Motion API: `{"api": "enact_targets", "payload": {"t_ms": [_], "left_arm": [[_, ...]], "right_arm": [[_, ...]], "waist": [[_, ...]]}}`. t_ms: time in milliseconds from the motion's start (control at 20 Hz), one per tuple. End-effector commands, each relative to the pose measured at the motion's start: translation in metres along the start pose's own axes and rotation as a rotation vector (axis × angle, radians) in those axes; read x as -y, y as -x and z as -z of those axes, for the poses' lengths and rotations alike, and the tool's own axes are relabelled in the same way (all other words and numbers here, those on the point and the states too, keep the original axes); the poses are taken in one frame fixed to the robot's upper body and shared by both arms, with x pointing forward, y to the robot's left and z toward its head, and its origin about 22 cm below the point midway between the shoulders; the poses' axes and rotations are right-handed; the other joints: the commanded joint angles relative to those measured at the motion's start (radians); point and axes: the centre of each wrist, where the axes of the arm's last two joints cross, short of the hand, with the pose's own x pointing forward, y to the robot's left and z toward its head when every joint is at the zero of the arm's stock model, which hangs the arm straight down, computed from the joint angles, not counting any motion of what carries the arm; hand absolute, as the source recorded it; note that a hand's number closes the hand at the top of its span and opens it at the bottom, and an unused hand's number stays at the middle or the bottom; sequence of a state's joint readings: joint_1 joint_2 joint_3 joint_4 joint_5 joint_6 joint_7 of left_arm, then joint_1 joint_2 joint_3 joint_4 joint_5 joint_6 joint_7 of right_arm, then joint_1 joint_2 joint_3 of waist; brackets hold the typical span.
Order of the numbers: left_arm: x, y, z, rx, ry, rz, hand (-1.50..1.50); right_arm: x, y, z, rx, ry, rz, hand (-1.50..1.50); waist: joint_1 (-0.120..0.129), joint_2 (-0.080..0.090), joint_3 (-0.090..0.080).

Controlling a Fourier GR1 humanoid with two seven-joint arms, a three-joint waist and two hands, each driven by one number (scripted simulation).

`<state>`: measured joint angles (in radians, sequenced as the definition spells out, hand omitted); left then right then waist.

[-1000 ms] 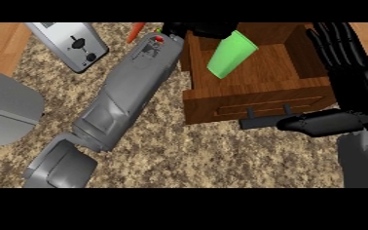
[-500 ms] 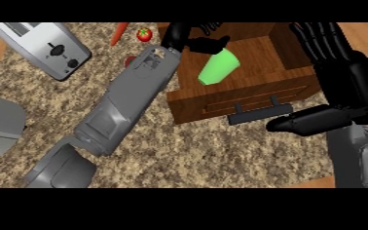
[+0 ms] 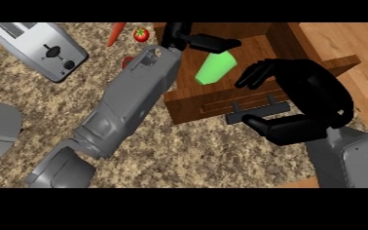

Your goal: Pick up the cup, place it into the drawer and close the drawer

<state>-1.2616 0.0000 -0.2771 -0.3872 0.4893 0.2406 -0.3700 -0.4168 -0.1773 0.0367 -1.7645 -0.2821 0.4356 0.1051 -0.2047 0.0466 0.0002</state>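
Note:
The green cup (image 3: 215,68) lies tilted inside the open wooden drawer (image 3: 253,44), near its left wall. My left hand (image 3: 193,38) hovers just above it at the end of the long grey forearm. Its fingers (image 3: 219,43) are stretched straight across the cup's upper end, so the hand is open. My right hand (image 3: 309,95) arches over the drawer front (image 3: 208,108). Its fingers curl above the panel and its thumb (image 3: 277,127) sits under the dark handle (image 3: 259,109).
A silver toaster (image 3: 46,51) stands at the back left. A carrot (image 3: 115,33) and a tomato (image 3: 141,35) lie behind the left forearm, with another red item (image 3: 128,61) half hidden beside it. A grey object (image 3: 7,126) sits at the left edge.
The cup has sunk lower below the left hand, deeper into the drawer. My right hand has swung in from the right and curled over the drawer front.

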Motion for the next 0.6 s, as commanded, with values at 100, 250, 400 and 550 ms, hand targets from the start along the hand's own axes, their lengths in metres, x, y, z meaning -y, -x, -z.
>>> {"api": "enact_targets", "payload": {"t_ms": [100,250,400,550], "left_arm": [[0.0,-0.009,0.004,0.096,-0.089,-0.11,-1.5],[0.001,-0.008,0.004,0.109,-0.136,-0.089,-1.5],[-0.001,-0.003,0.002,0.08,-0.135,-0.1,-1.5],[-0.002,-0.007,0.006,0.09,-0.179,-0.133,-1.5]], "right_arm": [[-0.005,0.004,-0.004,-0.184,-0.284,-0.078,1.5],[0.0,0.003,-0.012,-0.305,-0.355,-0.187,1.5],[-0.001,0.004,-0.026,-0.409,-0.324,-0.3,-1.5],[-0.002,0.001,-0.025,-0.42,-0.306,-0.5,-1.5]], "waist": [[0.038,-0.011,-0.001],[0.05,-0.015,0.0],[0.094,-0.028,0.0],[0.124,-0.027,0.001]]}}
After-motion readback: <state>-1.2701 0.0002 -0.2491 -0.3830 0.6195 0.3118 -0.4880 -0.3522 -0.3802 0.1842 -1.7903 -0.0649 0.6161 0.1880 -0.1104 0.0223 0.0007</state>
